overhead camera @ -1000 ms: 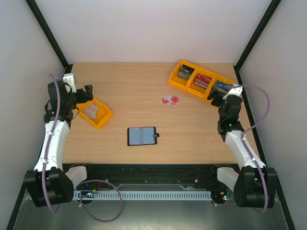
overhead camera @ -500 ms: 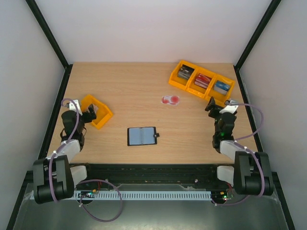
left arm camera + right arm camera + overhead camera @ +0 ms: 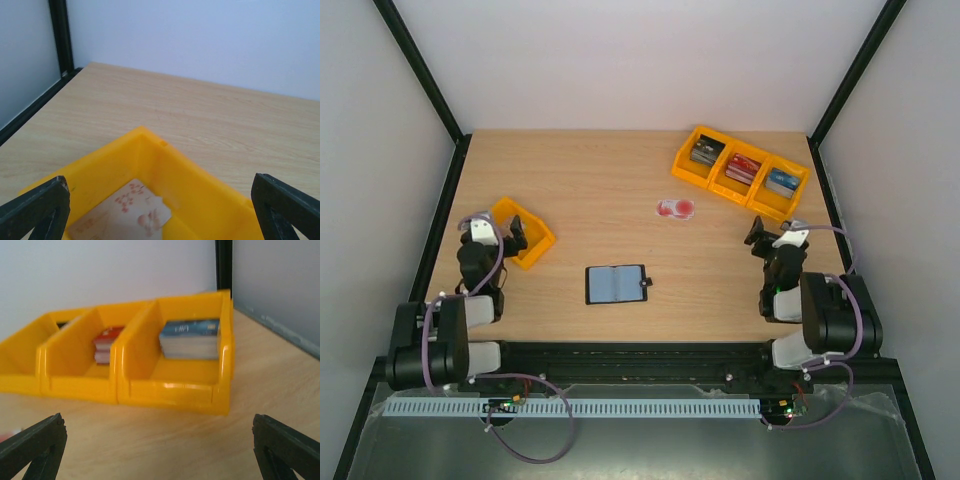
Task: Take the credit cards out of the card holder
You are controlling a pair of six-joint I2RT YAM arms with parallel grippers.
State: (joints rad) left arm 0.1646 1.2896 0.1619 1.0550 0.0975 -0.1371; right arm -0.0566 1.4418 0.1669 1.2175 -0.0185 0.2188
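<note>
The black card holder (image 3: 616,284) lies open and flat near the table's front middle, its grey-blue pockets facing up. A pale credit card (image 3: 675,208) with red blotches rests on the wood further back. Another pale, pink-marked credit card (image 3: 125,212) lies inside the single yellow tray (image 3: 200,190). My left gripper (image 3: 510,240) sits low at that tray's near side, open, its black fingertips (image 3: 35,210) wide apart and holding nothing. My right gripper (image 3: 760,238) is low at the right, open and empty, facing the row of yellow bins (image 3: 170,390).
The three joined yellow bins (image 3: 740,172) at the back right hold thick stacks: dark, red (image 3: 107,342) and blue (image 3: 190,337). The single yellow tray (image 3: 532,240) stands at the left. Black frame posts and grey walls close in both sides.
Both arms have folded back and down toward their bases. The left gripper dropped to the near side of the left tray, the right one pulled away from the bins. The jaws stayed open.
</note>
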